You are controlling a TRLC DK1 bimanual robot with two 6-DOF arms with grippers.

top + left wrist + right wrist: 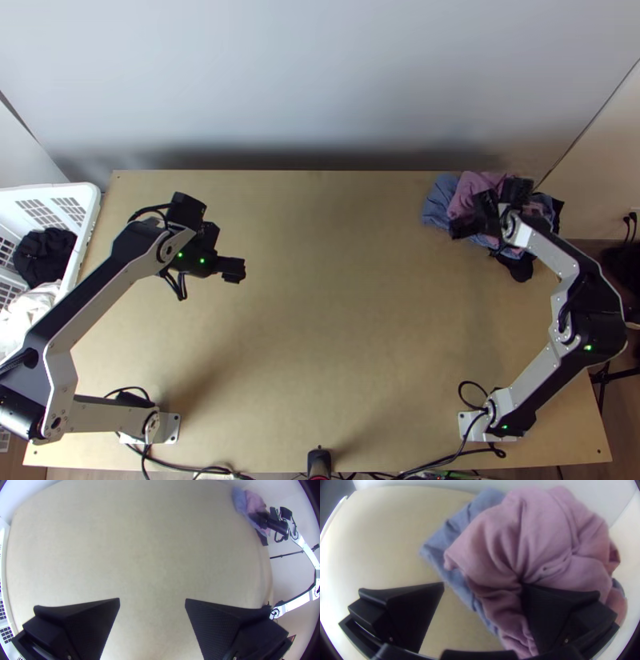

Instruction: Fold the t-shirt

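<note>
At the near edge of the wooden table [320, 360], a dark upright device [319, 462] stands near the middle among black cables [188, 468], between the metal base plates of the two arms, one left and one right. At the left side is a white plastic laundry basket [90, 210] with openwork walls; it holds a bunched white cloth [28, 310] at its nearer part and a crumpled black cloth [44, 254] farther in. The left gripper [218, 258] is over the left part of the table, its two wide black fingers spread well apart, with bare tabletop between them and nothing pinched. At the far right, the right gripper [475, 218] is at a heap of clothes, its fingers also spread wide: one is over the bare wood to the left of the heap, the other overlaps the pink garment [533, 540]; whether it presses on the fabric I cannot tell. That garment lies bunched, in deep creases, on top of a blue garment [448, 535], which sticks out at its left side. A black cloth piece [520, 270] pokes out at the heap's near side. Which piece is the t-shirt I cannot tell. Beyond the table's far edge rises a pale wall [320, 80].
</note>
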